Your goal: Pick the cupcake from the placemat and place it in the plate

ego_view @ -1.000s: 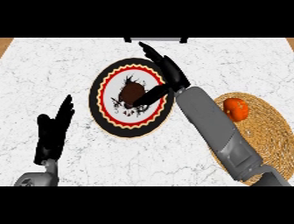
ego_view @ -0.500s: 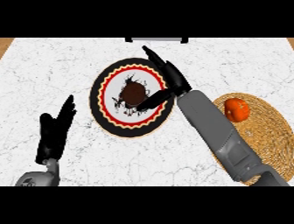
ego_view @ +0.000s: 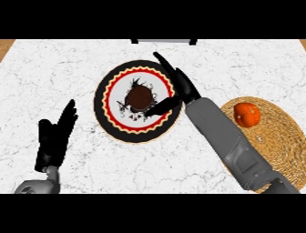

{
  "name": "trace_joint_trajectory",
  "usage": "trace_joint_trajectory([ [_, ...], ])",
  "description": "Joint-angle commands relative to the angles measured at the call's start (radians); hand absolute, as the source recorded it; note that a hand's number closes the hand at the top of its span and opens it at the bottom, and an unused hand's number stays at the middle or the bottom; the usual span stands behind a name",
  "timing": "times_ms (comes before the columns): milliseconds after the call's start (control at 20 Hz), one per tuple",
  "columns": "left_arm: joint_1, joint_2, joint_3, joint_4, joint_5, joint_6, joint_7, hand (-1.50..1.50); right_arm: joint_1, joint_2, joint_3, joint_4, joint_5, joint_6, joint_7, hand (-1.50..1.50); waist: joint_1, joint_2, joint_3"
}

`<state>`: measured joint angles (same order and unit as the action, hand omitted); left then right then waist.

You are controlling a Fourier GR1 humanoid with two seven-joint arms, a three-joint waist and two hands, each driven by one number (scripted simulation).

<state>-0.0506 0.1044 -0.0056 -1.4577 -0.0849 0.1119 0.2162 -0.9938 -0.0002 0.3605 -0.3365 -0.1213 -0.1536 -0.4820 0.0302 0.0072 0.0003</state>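
I count one cupcake (ego_view: 140, 96), sitting on one plate (ego_view: 109, 119). There is one woven placemat (ego_view: 287, 141) with one orange fruit (ego_view: 246, 114) on it. I see two robot hands: left robot hand (ego_view: 53, 136), right robot hand (ego_view: 181, 87).

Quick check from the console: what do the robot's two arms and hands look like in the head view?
Both hands, left hand and right hand, are matte black with slim, pointed fingers. The right forearm is a smooth grey tube with a seam; only a grey stub of the left forearm shows. No cables or markings visible.
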Motion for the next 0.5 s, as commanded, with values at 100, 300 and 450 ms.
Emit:
trace_joint_trajectory([
  [100, 0.023, -0.048, -0.055, -0.028, -0.05, 0.035, 0.0, 0.0, -0.003, 0.0, 0.037, 0.026, -0.008, -0.074, 0.027, -1.5, 0.01, 0.002, 0.0],
  [300, 0.001, -0.015, -0.012, -0.005, -0.036, 0.021, -0.001, 0.0, -0.035, -0.009, -0.048, 0.128, 0.04, -0.033, -0.044, -1.5, -0.006, 0.001, 0.0],
  [450, 0.011, -0.007, 0.018, -0.009, 0.008, -0.007, -0.007, 0.0, -0.021, -0.008, -0.07, 0.156, 0.051, -0.052, -0.08, -1.5, -0.001, 0.003, 0.0],
])
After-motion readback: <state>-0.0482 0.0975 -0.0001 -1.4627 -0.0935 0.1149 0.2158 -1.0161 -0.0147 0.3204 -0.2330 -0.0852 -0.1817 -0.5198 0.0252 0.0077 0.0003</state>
